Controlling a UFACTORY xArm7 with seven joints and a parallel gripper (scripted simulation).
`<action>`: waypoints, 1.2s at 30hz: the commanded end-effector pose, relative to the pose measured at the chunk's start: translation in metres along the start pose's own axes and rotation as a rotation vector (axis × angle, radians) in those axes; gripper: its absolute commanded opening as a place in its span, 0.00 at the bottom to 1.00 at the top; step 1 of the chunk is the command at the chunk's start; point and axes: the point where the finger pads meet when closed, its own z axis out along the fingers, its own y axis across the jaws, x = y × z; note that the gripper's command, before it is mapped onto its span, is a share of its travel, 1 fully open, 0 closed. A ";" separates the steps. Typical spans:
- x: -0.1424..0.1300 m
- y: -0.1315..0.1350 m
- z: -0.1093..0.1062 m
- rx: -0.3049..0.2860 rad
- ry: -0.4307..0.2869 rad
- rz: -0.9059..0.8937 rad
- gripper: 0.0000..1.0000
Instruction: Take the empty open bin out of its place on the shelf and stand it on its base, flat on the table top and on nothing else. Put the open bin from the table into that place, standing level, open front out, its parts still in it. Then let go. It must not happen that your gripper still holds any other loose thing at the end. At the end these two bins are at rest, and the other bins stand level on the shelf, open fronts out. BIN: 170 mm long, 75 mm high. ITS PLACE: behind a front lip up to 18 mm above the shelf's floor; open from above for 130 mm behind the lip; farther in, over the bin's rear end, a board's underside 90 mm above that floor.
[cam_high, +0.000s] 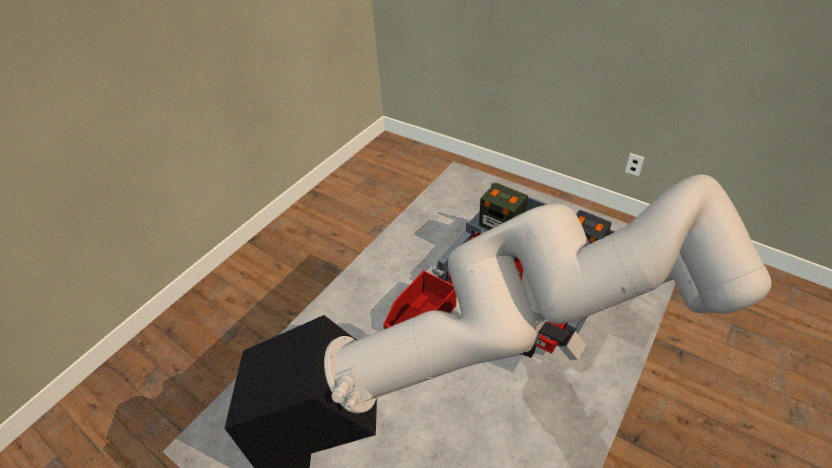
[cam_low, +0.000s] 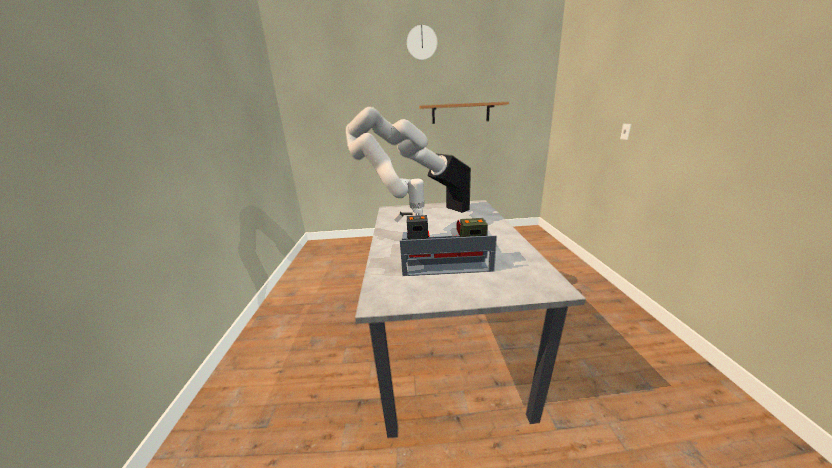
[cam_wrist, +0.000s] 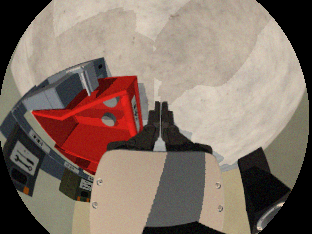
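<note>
A white jointed arm (cam_low: 381, 157) reaches down behind a grey shelf unit (cam_low: 448, 245) on a grey-topped table (cam_low: 465, 291).
</note>
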 end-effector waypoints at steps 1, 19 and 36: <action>0.000 -0.001 -0.001 0.002 -0.001 -0.001 0.00; 0.000 -0.004 -0.001 0.002 -0.001 -0.001 0.00; 0.000 -0.018 -0.001 0.002 -0.001 -0.001 0.00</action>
